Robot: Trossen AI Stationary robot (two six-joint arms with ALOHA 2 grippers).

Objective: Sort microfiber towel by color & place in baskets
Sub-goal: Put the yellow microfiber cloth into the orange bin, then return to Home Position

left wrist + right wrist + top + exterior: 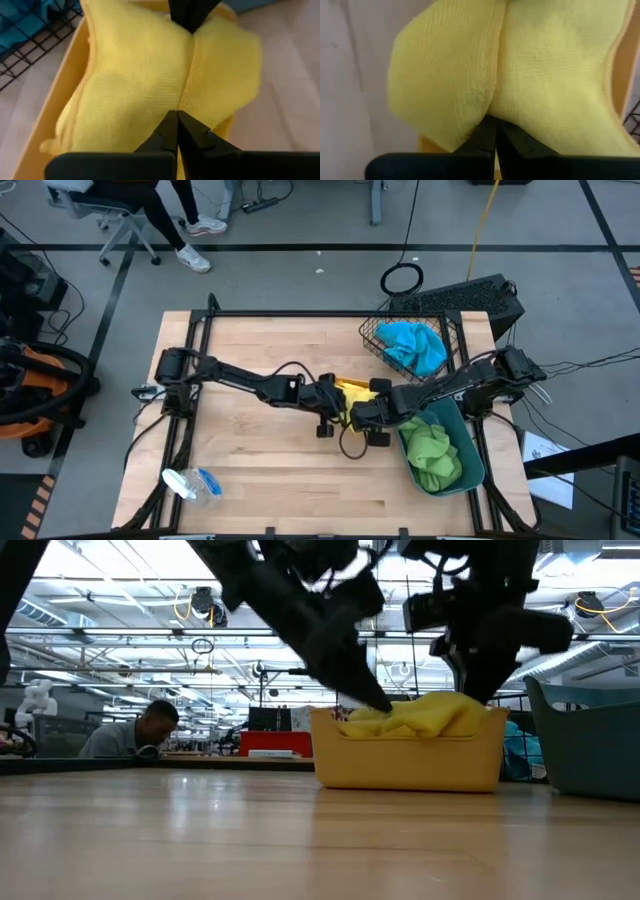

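A yellow towel [352, 390] lies heaped in the shallow orange bin [405, 765] at the table's middle, bulging over its rim. My left gripper [335, 397] reaches in from the left and is shut at the towel's left part. From the right, my right gripper [364, 412] comes steeply down and is shut at the towel's right part. A straight crease [189, 75] runs across the cloth between the two grippers. In the left wrist view the right gripper [192, 17] shows at the crease's far end. My left gripper pinches the yellow towel at the crease's near end [181, 107], slanting down from the table's left. One layer or several, I cannot tell. The towel rests in the bin, and the crease is drawn straight toward the other gripper. My right gripper pinches the towel where two bulging folds meet [492, 112], coming almost straight down from above. A hemmed edge [489, 75] runs up from the fingers. The cloth rests on the bin below them.
A black wire basket [372, 330] with a blue towel [415, 345] stands at the far right. The teal bin [470, 442] with a green towel [435, 452] is at the near right. A spray bottle [190, 483] lies near left. A person [140, 730] sits beyond the table.
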